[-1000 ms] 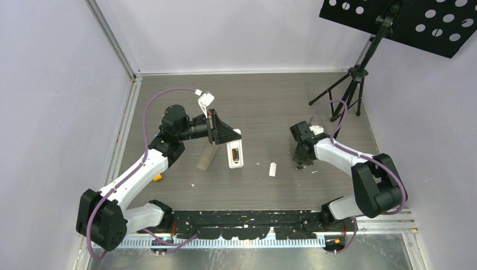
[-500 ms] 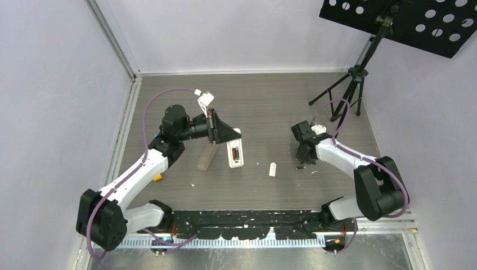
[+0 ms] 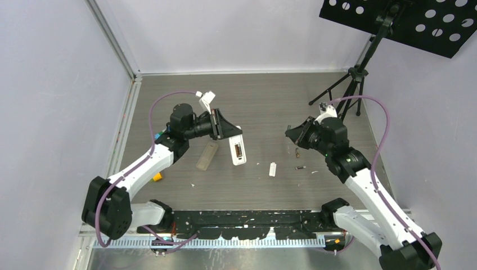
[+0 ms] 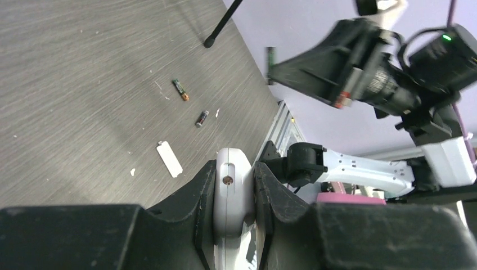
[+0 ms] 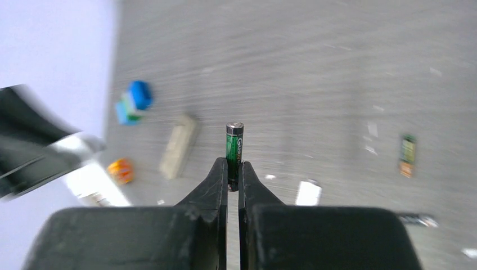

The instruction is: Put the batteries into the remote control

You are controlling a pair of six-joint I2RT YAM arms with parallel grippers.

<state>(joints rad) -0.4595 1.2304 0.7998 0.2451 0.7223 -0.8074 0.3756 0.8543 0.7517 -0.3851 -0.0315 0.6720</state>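
My right end effector (image 5: 233, 171) is pinched shut on one battery (image 5: 234, 147). It grips the lower end, so most of the length stands clear beyond the fingertips, which I judge leaves the free end ready to enter the recess. My left end effector (image 4: 234, 183) clamps the remote (image 4: 230, 194) by one narrow end, tilted with its dark recess facing up, offered toward the other arm. I cannot tell whether its far end touches the bench (image 3: 264, 107). Two more batteries (image 3: 297, 153) lie on the bench below my right arm, near a small white cover (image 3: 273, 169). A grey-tan bar (image 3: 207, 155) lies just beside the remote.
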